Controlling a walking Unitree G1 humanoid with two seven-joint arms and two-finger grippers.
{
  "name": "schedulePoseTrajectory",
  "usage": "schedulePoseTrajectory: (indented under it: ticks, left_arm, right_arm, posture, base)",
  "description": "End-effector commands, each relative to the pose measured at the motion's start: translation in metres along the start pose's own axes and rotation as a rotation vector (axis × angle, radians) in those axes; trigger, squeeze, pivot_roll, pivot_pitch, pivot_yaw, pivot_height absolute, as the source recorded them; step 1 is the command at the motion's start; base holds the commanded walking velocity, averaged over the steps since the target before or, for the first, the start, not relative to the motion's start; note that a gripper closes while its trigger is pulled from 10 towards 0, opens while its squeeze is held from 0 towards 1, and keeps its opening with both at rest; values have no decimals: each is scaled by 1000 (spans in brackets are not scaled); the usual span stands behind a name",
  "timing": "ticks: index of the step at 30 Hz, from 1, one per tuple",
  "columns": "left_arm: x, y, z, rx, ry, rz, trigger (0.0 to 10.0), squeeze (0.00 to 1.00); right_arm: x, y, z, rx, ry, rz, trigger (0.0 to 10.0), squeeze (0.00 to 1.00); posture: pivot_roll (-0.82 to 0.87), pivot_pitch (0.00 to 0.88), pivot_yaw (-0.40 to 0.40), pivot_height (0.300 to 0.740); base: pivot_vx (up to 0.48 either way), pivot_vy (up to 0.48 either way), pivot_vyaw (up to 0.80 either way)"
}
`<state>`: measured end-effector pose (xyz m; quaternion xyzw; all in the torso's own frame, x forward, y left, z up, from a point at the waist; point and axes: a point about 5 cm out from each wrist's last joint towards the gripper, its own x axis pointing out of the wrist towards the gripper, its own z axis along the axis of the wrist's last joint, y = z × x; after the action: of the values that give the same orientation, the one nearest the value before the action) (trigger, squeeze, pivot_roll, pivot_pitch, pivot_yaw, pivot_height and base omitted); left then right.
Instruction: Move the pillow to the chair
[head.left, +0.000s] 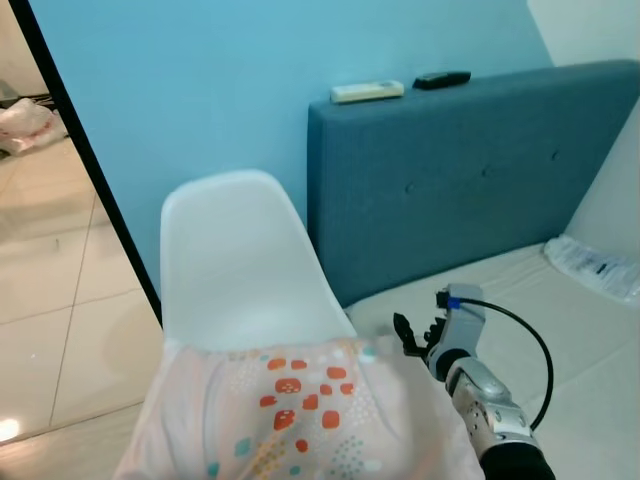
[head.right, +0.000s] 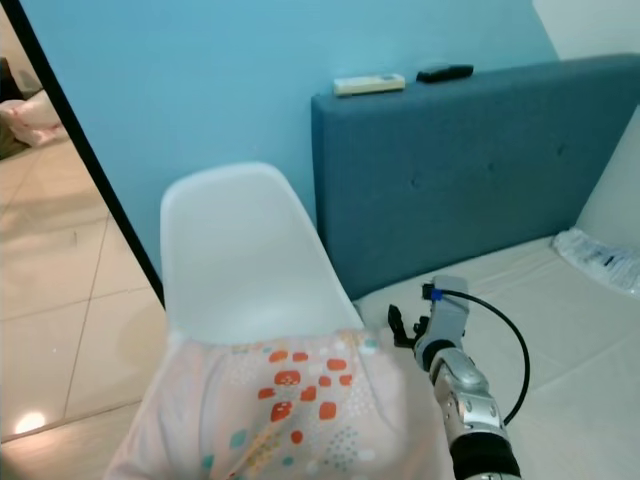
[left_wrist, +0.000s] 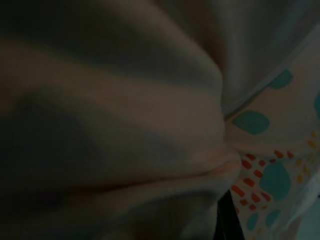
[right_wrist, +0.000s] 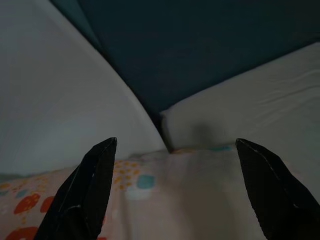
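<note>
The pillow (head.left: 300, 410), pale pink with orange and teal spots, fills the bottom of the eye views, right in front of the white plastic chair (head.left: 235, 260). It covers the seat, and I cannot tell whether it rests there. My right gripper (head.left: 412, 335) is at the pillow's right edge, beside the chair. In the right wrist view its fingers (right_wrist: 85, 195) stand wide open above the pillow's cloth (right_wrist: 190, 190), holding nothing. The left wrist view is dark and pressed close against the folded pillow cloth (left_wrist: 150, 130).
A blue padded headboard (head.left: 470, 170) stands right of the chair, with a white remote (head.left: 367, 91) and a black remote (head.left: 442, 79) on top. The bare mattress (head.left: 560, 330) carries a plastic bag (head.left: 595, 265). A black door frame (head.left: 90, 160) borders the tiled floor (head.left: 50, 300) at left.
</note>
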<state>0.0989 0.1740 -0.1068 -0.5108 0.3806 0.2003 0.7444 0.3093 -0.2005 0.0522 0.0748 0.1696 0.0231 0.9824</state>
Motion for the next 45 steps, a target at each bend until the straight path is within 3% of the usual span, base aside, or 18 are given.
schedulePoseTrajectory:
  ticks: [1,45]
  left_arm:
    - [7,-233,113,1104,-673,-309,10000,0]
    - [7,-233,113,1104,-673,-309,10000,0]
  right_arm:
    - [0,-1,-2,-5,5,0,10000,0]
    - [0,-1,-2,-5,5,0,10000,0]
  posture:
    - [44,5,-62,731]
    - [44,5,-62,731]
  base:
    - [0,0,0]
    - [0,0,0]
